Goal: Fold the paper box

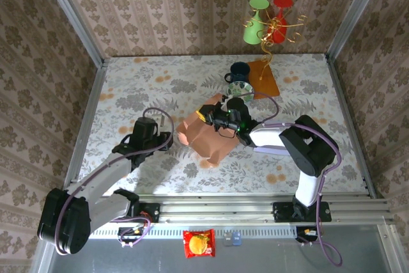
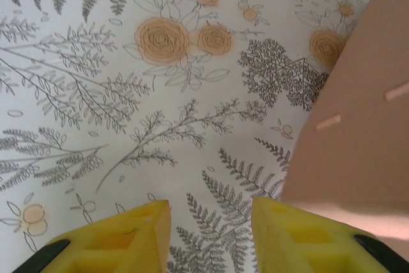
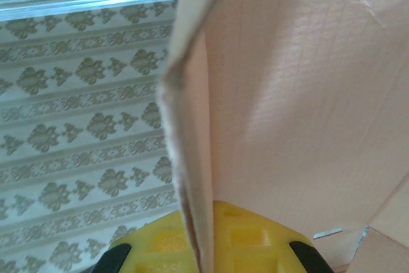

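Observation:
The paper box (image 1: pixel 208 133) is a pinkish-tan cardboard piece, partly folded, lying at the middle of the flowered table. My right gripper (image 1: pixel 218 117) reaches over its far top edge. In the right wrist view its yellow fingers (image 3: pixel 160 241) are shut on a thin upright flap of the paper box (image 3: pixel 287 94). My left gripper (image 1: pixel 167 140) sits just left of the box, low over the tablecloth. In the left wrist view the left gripper (image 2: pixel 211 212) is open, with bare cloth in the gap, and the paper box (image 2: pixel 364 126) lies beside its right finger (image 2: pixel 300 234).
A dark mug (image 1: pixel 239 71) and a patterned cup (image 1: pixel 241 87) stand just behind the box. A mug tree (image 1: pixel 268 20) with green and red cups rises from an orange board (image 1: pixel 263 78) at the back right. A red snack packet (image 1: pixel 199 243) lies below the front rail.

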`<move>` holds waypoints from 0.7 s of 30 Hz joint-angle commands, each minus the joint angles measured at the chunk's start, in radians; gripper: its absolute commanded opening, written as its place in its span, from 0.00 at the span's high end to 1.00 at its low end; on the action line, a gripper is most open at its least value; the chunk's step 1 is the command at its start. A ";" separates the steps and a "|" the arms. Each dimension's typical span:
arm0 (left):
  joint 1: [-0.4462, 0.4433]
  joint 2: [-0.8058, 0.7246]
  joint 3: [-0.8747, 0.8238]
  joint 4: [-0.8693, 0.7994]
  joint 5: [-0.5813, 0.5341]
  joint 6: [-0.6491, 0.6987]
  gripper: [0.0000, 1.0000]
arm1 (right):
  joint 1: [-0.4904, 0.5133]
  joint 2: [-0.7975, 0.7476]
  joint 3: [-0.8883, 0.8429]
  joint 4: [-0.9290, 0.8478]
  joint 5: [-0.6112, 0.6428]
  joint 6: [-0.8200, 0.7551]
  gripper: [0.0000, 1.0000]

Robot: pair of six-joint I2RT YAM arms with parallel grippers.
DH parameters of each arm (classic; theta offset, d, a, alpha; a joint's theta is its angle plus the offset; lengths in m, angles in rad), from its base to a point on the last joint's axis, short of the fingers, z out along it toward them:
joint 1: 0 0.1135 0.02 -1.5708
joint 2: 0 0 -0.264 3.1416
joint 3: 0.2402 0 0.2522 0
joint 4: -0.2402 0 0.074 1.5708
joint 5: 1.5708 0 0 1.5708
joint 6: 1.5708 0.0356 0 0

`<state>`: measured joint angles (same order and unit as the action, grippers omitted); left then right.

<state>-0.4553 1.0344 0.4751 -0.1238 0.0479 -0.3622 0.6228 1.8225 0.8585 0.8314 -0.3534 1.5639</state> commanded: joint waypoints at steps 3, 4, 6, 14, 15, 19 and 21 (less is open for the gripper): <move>-0.037 0.000 -0.026 0.048 -0.024 0.052 0.61 | -0.011 0.031 -0.059 0.188 -0.077 -0.002 1.00; -0.041 0.001 -0.029 0.051 -0.022 0.057 0.61 | -0.012 0.037 -0.068 0.204 -0.083 -0.009 1.00; -0.050 0.003 -0.037 0.057 -0.018 0.063 0.61 | -0.014 0.055 -0.080 0.233 -0.092 -0.015 1.00; -0.081 -0.002 -0.100 0.117 -0.030 0.055 0.59 | -0.023 0.115 -0.103 0.301 -0.101 -0.016 1.00; -0.087 -0.006 -0.111 0.129 -0.027 0.055 0.59 | -0.023 0.118 -0.103 0.302 -0.103 -0.018 1.00; -0.105 -0.010 -0.142 0.186 -0.029 0.059 0.56 | -0.022 0.129 -0.100 0.290 -0.107 -0.022 1.00; -0.106 -0.009 -0.152 0.210 -0.019 0.067 0.55 | -0.023 0.130 -0.094 0.282 -0.108 -0.023 1.00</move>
<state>-0.5560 1.0344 0.3405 0.0166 0.0269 -0.3168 0.6044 1.9350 0.7635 1.0962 -0.4435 1.5654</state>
